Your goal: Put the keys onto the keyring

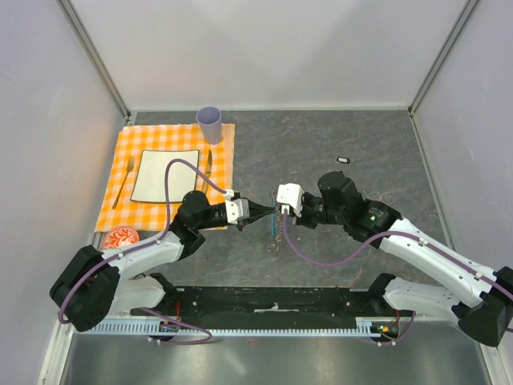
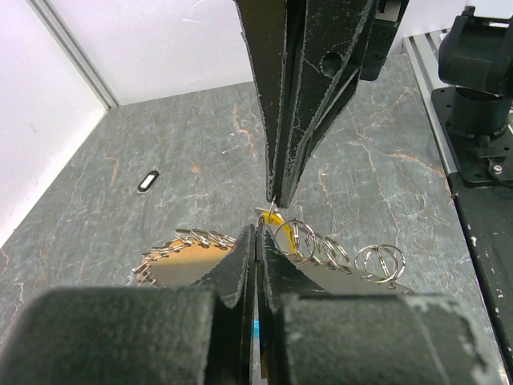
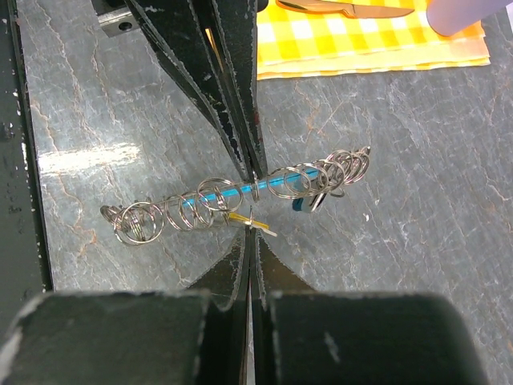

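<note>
Left wrist view: the left arm's black fingers are pressed together, and the right wrist view shows their tips clamped on the keyring, a row of thin grey metal rings with one bright blue straight plastic section. The grip sits on the blue section, with the rings strung out to either side of the fingers. The right arm's black fingers point straight at the left ones, tip nearly against tip, and are also closed. Their tips meet at a tiny yellow-orange oblong key, which hangs just beside the blue section; they appear to pinch it or its small ring, though the contact itself is hidden. A second key, tiny, black and oblong with a white centre, lies flat on the grey marbled worktop, well apart from both pairs of fingers on their far side. Behind the left fingers lies an orange-and-white checked cloth carrying a white square plate, and a lilac plastic cup stands at the cloth's far edge.
</note>
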Action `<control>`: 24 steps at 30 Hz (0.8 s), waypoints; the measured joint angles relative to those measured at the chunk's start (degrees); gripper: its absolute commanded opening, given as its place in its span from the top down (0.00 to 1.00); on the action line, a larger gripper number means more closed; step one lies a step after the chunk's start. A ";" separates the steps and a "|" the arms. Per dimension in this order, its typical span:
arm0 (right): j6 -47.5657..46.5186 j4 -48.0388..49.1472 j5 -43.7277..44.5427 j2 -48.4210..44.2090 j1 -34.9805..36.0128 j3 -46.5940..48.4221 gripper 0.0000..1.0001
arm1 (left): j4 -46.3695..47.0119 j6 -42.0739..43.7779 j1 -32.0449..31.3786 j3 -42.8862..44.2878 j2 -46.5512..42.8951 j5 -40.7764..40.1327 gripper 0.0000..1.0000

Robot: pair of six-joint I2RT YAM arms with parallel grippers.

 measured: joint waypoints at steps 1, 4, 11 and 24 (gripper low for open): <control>0.00 -0.02 0.00 0.00 0.00 0.00 1.00 | -0.02 0.00 0.00 0.00 0.00 -0.11 0.98; 0.00 -0.11 0.00 0.00 0.00 0.00 1.00 | 0.00 0.02 0.00 0.00 0.00 -0.37 0.98; 0.00 -0.11 -0.02 0.07 0.00 0.00 1.00 | 0.04 0.00 0.00 0.00 0.00 -0.31 0.98; 0.04 -0.11 0.00 0.13 0.02 0.00 1.00 | 0.04 0.00 0.00 0.00 0.02 1.81 0.98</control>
